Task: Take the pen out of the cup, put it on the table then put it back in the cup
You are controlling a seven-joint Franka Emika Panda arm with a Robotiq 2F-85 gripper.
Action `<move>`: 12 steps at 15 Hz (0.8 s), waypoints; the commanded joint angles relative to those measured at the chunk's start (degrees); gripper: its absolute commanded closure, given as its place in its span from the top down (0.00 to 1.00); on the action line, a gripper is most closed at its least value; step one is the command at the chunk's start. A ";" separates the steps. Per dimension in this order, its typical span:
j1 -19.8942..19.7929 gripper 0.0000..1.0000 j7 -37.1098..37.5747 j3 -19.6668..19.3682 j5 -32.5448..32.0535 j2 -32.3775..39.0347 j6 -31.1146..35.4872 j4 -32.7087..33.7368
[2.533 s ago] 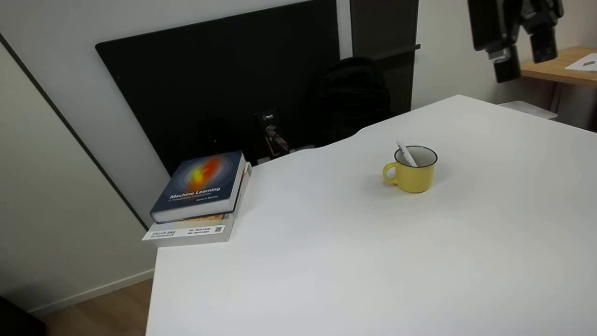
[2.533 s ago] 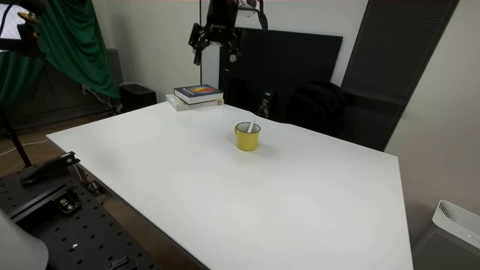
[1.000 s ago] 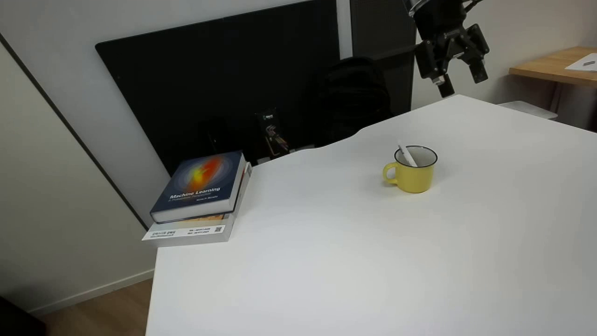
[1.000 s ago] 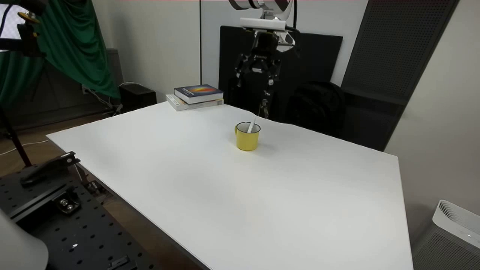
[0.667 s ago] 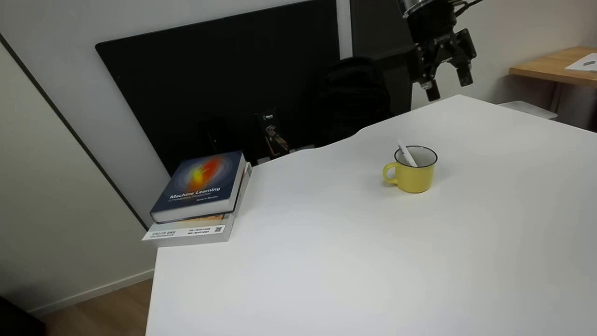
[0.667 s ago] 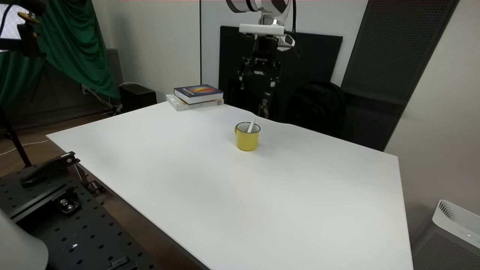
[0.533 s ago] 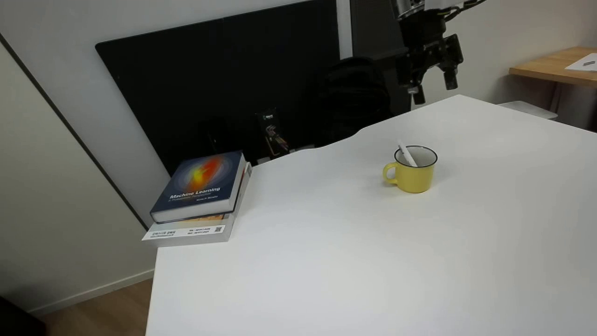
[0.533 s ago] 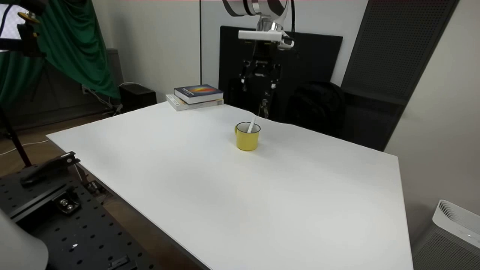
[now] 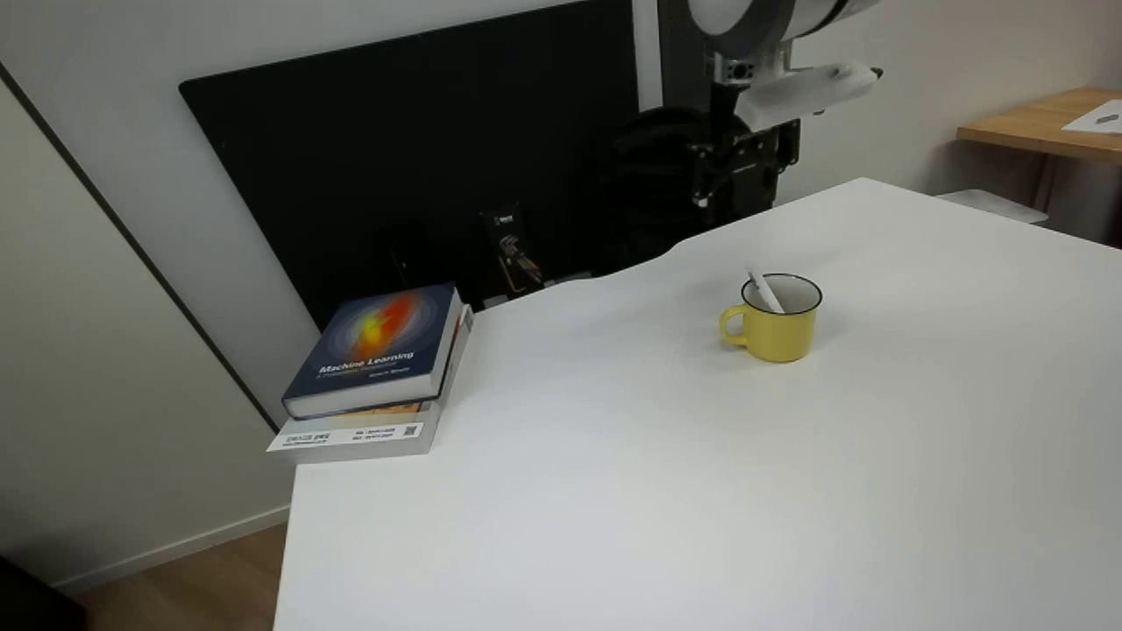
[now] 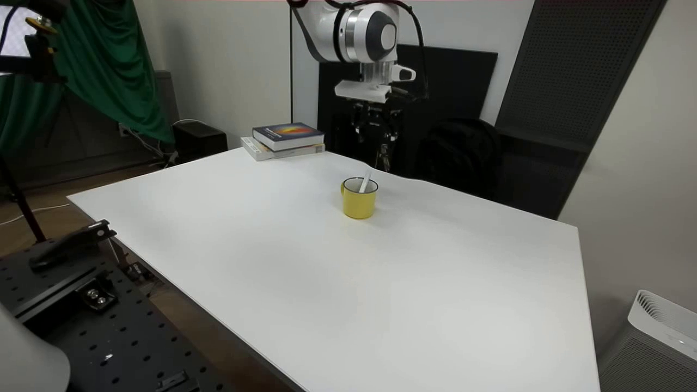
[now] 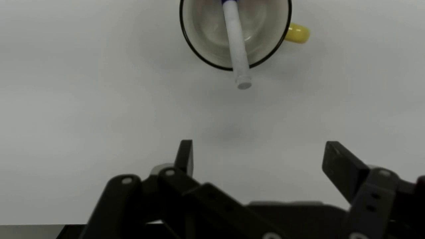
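Pen (image 11: 236, 43): tilted inside the yellow cup (image 9: 780, 339); in my wrist view its whitish barrel crosses the black rim, the pale end poking out past it and a dark blue part down within.
Cup: upright on the white table (image 9: 570, 508), pale inside; in an exterior view its handle points toward the books (image 9: 377, 337).
Tool (image 11: 258, 157): released; I see its two fingers (image 11: 345, 171) spread wide, with white surface showing between them. I have it above the table, apart from both pen and cup.
Arm (image 10: 356, 35): white, reaching down from the top in both exterior views.
Books: two, stacked at the table's edge, well apart from the cup; the upper one is dark blue, titled "Machine Learning".
Surroundings: a black panel (image 9: 421, 149) behind the table, a wooden desk (image 9: 1017, 129) and a green curtain (image 10: 111, 71) farther off.
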 commanded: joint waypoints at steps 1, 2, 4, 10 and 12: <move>3.53 1.00 8.11 -4.17 -1.24 -1.21 16.12 -8.14; 5.00 1.00 10.10 -6.03 -1.94 -1.14 21.12 -10.16; 8.60 1.00 14.35 -10.63 -2.42 -1.09 30.90 -14.47; 26.10 1.00 23.88 -30.73 4.86 0.87 49.28 -25.10; 27.91 1.00 21.60 -30.89 7.68 -0.17 45.71 -27.16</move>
